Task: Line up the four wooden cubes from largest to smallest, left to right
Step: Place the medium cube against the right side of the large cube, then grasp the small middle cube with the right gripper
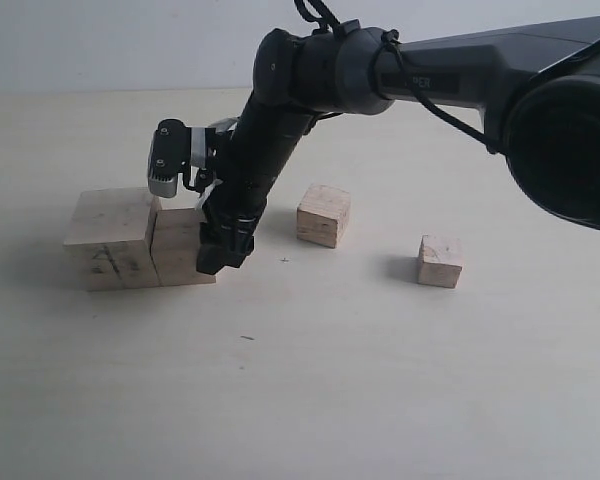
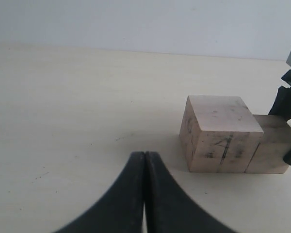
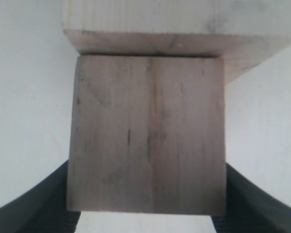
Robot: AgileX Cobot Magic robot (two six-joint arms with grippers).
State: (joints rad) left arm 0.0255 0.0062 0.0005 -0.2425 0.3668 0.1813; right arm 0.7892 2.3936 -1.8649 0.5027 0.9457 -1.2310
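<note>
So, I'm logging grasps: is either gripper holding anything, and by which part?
The right gripper clasps the second-largest cube by two opposite side faces; the left gripper is shut on nothing.

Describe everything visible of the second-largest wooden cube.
The second-largest cube is pale plain wood with faint grain and small dark flecks. It sits upright on the table, one face flush against the largest cube, its top lower than that cube's. The right gripper clasps its two opposite sides.

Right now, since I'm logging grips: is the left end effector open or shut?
Shut: the left end effector has both fingers pressed together, nothing between them.
</note>
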